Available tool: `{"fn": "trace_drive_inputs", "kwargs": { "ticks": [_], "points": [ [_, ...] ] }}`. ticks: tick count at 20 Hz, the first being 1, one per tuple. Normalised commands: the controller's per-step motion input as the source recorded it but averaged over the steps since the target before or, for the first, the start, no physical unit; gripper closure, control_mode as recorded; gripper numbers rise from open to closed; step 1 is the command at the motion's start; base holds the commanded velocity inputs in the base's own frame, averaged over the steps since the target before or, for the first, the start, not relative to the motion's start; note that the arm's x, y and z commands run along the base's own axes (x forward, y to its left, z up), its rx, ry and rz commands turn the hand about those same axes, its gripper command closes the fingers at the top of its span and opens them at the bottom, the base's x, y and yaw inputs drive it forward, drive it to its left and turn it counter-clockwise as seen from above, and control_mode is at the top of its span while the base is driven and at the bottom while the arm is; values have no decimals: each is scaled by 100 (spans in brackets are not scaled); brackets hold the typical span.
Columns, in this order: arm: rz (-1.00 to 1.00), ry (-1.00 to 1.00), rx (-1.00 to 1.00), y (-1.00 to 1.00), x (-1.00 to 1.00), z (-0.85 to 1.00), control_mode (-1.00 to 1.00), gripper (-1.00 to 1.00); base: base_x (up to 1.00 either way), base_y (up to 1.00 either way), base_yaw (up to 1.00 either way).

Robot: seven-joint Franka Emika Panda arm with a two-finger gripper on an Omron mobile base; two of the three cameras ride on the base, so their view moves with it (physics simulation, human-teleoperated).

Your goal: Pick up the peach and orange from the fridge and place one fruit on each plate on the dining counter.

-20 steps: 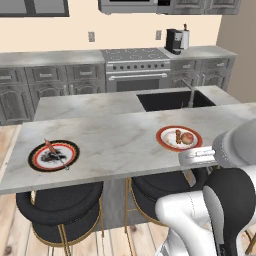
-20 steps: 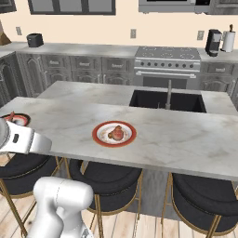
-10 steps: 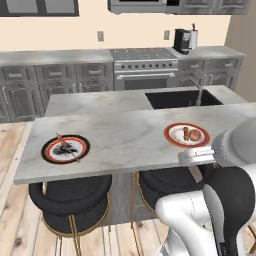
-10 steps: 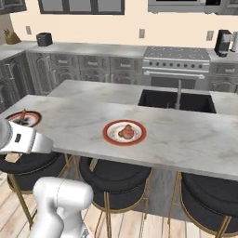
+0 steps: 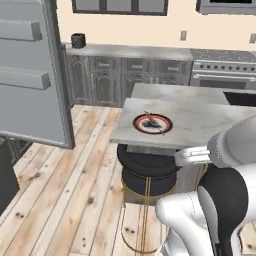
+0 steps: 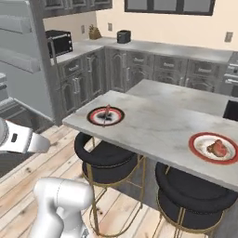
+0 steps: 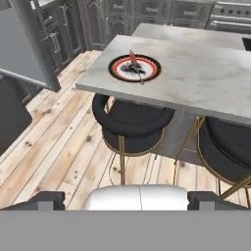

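The fridge point(image 5: 35, 75) stands at the left, a tall grey steel slab with its open door showing pale horizontal bar shelves. The counter point(image 6: 158, 121) is a flat, light grey, stone-veined slab on a dark base, its long axis running left to right, alongside the back wall cabinets. Under its near edge sit round black cushioned stools point(image 6: 109, 160) on thin gold legs, over pale wood plank flooring.

2 round plates lie flat on the slab, well apart. The near plate point(image 5: 153, 123) sits by the counter's corner, dark rim, red ring, with a small dark and reddish scrap on it that is too small to name. The far plate point(image 6: 214, 147) has a red rim and white centre and carries a lumpy reddish-brown piece.

The gripper point(image 7: 125, 198) hangs low in front of the stools, facing the counter corner, its 2 dark tips spread wide with nothing between them.
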Motion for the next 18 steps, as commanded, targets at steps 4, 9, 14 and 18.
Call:
{"fn": "trace_drive_inputs", "kwargs": {
  "ticks": [4,9,14,18],
  "points": [
    [0,0,0,0,0,0,100,-100,-17,82,69],
    [0,0,0,0,0,0,100,-100,2,66,69],
    [0,0,0,0,0,0,100,-100,44,36,60],
    [0,0,0,0,0,0,100,-100,93,3,55]
  ]
}}
